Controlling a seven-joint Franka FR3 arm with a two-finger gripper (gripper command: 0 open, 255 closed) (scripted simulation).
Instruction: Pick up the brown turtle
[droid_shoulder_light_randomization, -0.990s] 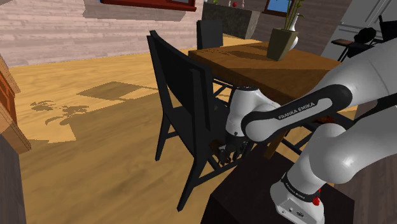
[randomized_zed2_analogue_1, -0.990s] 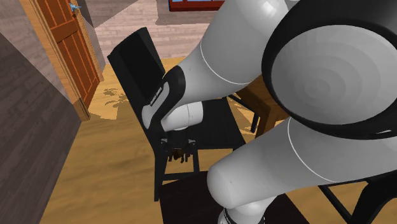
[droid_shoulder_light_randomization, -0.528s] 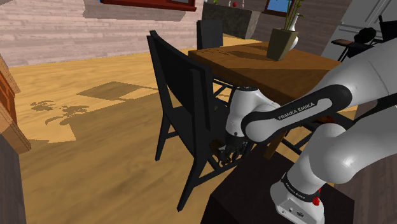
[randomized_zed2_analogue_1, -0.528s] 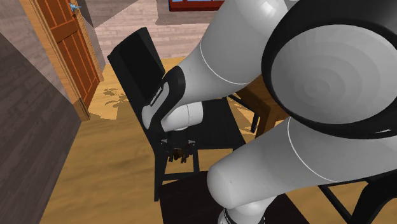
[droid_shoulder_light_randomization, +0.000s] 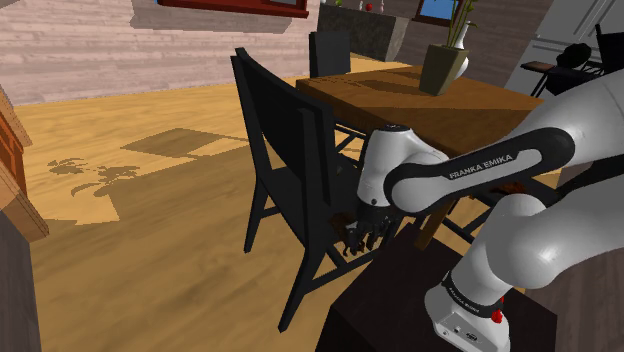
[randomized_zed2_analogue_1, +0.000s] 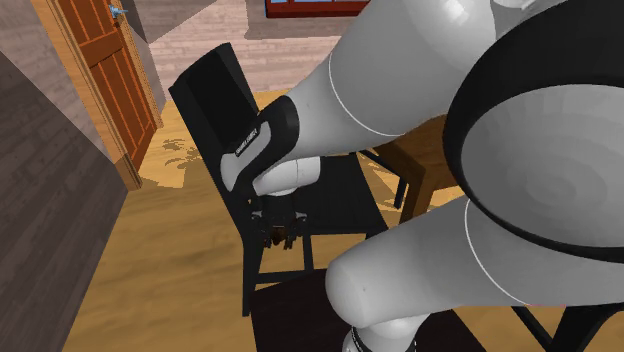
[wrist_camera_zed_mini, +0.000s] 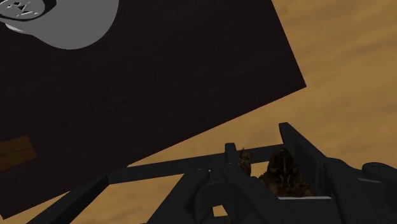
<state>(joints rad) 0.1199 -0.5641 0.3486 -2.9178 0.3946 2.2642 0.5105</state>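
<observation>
In a room with a wooden floor (droid_shoulder_light_randomization: 150, 250), just by the seat of the black chair (droid_shoulder_light_randomization: 290, 150), the brown turtle (wrist_camera_zed_mini: 283, 175) is clasped between the closed-in fingers of the gripper (wrist_camera_zed_mini: 261, 159), so no reach is needed, likely only a lift up.

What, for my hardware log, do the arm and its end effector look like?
The arm has rounded white links with dark joints. A dark forearm band carries white FRANKA EMIKA lettering. A small red button sits near its base. The end effector is all black, with two fingers.
</observation>
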